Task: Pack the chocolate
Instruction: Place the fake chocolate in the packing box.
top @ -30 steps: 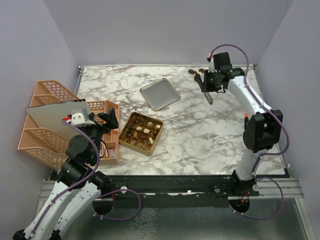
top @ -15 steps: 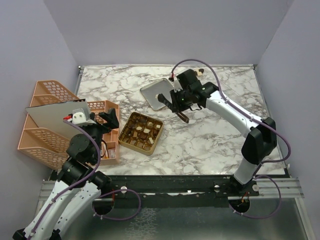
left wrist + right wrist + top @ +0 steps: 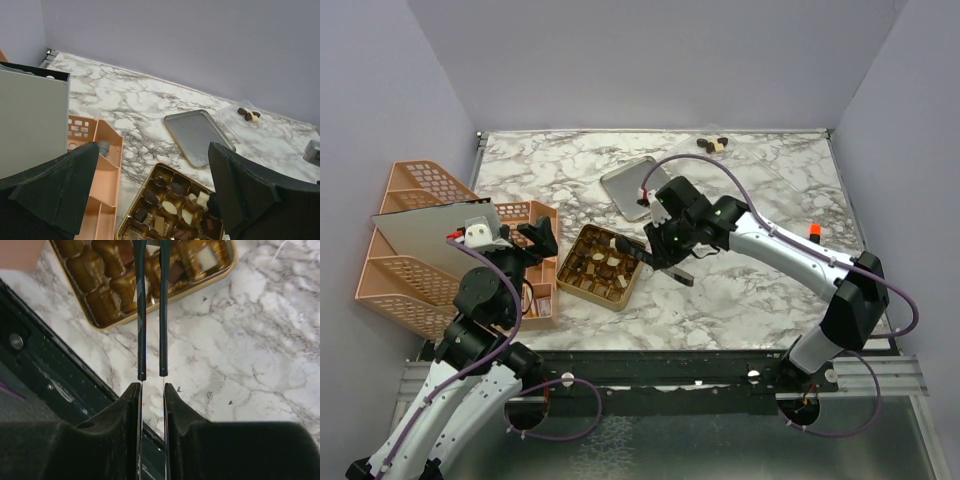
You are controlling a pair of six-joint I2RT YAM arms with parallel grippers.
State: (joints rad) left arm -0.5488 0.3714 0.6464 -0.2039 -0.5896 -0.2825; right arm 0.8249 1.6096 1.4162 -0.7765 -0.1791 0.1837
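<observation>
Chocolate pieces [image 3: 605, 265] in dark brown, light brown and white sit in the little holes of a gold tray [image 3: 570, 282] on the marble bench [image 3: 750, 290]. A few more pieces [image 3: 712, 145] lie on a clear sheet at the far side of the bench, well apart from the tray. A gray metal lid [image 3: 640, 188] lies flat just behind the tray.

The right tool [image 3: 151, 255] reaches over the right side of the tray. Its two long thin fingers [image 3: 141, 315] stand close together with a small gap. The tips run off the top of the right wrist view, so I cannot tell if they pinch a piece.

The left tool [image 3: 154, 150] hangs near the left of the tray, spread wide with nothing in it. Below it stands an orange desk rack [image 3: 420, 190] with a gray folder [image 3: 30, 120] in it.
</observation>
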